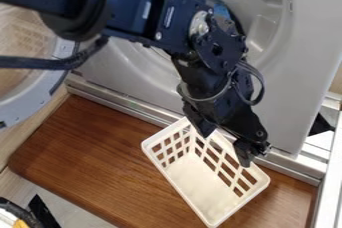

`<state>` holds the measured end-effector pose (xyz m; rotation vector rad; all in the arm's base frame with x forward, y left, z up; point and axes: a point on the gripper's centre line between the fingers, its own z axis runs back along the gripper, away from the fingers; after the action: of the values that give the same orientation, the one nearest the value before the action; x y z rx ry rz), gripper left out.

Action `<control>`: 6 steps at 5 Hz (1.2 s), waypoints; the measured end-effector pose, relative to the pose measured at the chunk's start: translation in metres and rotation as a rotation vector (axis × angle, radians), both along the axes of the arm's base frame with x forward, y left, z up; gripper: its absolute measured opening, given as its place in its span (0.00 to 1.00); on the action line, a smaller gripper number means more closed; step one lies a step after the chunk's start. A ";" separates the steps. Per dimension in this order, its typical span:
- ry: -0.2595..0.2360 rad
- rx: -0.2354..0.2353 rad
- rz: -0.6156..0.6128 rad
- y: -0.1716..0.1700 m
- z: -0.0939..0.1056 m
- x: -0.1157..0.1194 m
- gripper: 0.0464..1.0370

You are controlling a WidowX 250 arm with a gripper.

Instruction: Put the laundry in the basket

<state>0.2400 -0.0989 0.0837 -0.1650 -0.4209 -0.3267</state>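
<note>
Basket (195, 178) sits beneath the hand (226, 147), which hangs released and spread over its far rim.

Black arm (150, 12) slanting down toward the basket (197, 182), wrist (210, 57) bent beyond the basket's far side, hand (226, 150) angled downward at the basket's far rim, fingers (243, 155) spread apart.

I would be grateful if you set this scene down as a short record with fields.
basket: white, open-topped, lattice sides
basket support: brown wooden board
end effector: black, fingers apart, over the basket's side nearest the machine
machine: grey front panel behind the basket
door: round, swung open at the view's left
</note>
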 end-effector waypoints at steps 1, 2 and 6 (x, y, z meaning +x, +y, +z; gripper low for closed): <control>0.018 0.004 0.004 0.001 -0.004 -0.002 0.96; 0.049 0.020 0.024 0.005 -0.004 -0.008 0.96; -0.110 0.051 0.226 0.044 0.024 0.018 0.96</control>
<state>0.2583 -0.0545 0.1074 -0.0487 -0.5346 -0.1241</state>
